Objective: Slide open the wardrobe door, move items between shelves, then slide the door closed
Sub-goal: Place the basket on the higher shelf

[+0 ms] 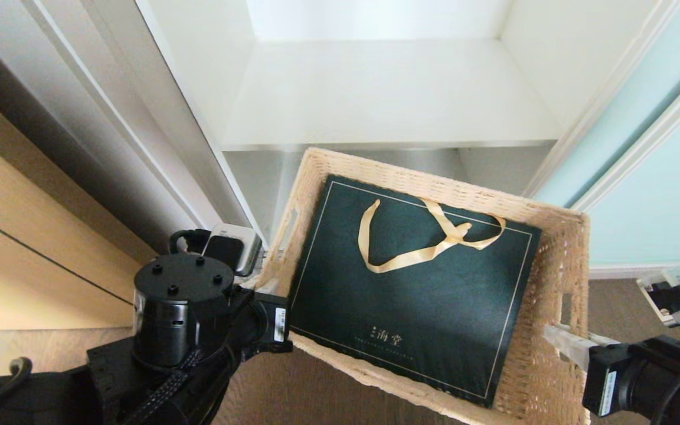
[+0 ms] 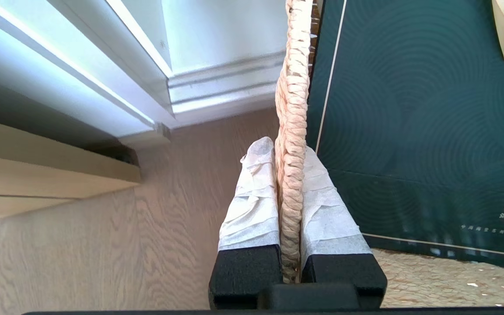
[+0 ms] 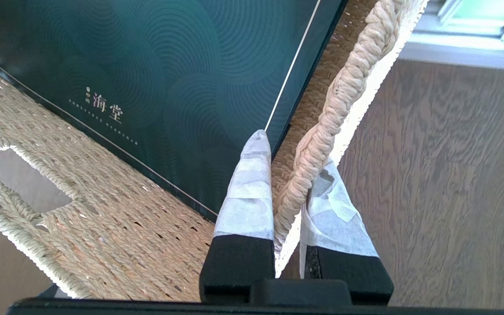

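Note:
The tan wicker basket [image 1: 558,260] hangs above the floor in front of the open wardrobe, held by both side rims. Flat inside it lies the dark green gift bag [image 1: 422,295] with its gold ribbon handle. My left gripper [image 1: 260,280] is shut on the basket's left rim [image 2: 293,87], the braid pinched between the taped fingers [image 2: 252,197]. On the opposite rim [image 3: 344,87] my right gripper [image 1: 558,341] is shut the same way. A white shelf [image 1: 387,94] lies just beyond the basket's far rim. The sliding wardrobe door [image 1: 659,195] stands pushed to the right.
A light wood cabinet front [image 1: 21,236] and the wardrobe's white side frame [image 1: 157,130] stand close on the left. Under the shelf, a shadowed lower compartment [image 1: 375,160] opens behind the basket. Brown wood-grain floor [image 1: 316,395] lies below.

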Available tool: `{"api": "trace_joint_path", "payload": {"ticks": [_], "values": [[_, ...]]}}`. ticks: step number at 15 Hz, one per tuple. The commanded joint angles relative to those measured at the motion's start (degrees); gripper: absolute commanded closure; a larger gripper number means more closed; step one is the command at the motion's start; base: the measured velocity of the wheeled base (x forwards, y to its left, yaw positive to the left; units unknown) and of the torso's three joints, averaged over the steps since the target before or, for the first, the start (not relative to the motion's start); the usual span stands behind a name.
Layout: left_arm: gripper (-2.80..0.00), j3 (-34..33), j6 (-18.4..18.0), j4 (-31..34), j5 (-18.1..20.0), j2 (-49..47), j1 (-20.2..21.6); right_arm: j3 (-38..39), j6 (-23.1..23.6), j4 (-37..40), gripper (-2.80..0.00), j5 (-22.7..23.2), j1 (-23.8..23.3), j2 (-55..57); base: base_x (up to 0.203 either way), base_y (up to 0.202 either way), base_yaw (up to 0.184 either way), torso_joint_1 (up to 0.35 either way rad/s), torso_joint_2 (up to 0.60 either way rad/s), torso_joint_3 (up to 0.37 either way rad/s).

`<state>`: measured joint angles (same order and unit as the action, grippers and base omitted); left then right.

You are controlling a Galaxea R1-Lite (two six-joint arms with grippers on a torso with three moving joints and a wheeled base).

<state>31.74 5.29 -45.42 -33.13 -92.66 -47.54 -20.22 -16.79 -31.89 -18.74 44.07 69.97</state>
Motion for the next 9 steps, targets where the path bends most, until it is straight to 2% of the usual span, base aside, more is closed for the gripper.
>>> {"api": "trace_joint_path", "payload": {"ticks": [1,6,9], "values": [[0.0,-0.1,0.1,-0.3,-0.2,-0.1,0.1,0.1,-0.1,-0.3,0.0,0.0,0.1,0.2,0.0,0.0,0.0,-0.002,0.0,0.198],[0.0,0.0,0.2,-0.3,-0.2,-0.3,0.1,0.2,-0.1,-0.4,0.0,-0.1,0.1,0.1,0.0,0.0,0.0,0.0,0.0,0.205],[0.0,0.3,0.2,-0.3,-0.2,-0.5,0.1,0.1,0.0,-0.4,0.0,-0.1,0.1,0.0,0.0,0.0,0.0,0.004,0.0,0.083]]}}
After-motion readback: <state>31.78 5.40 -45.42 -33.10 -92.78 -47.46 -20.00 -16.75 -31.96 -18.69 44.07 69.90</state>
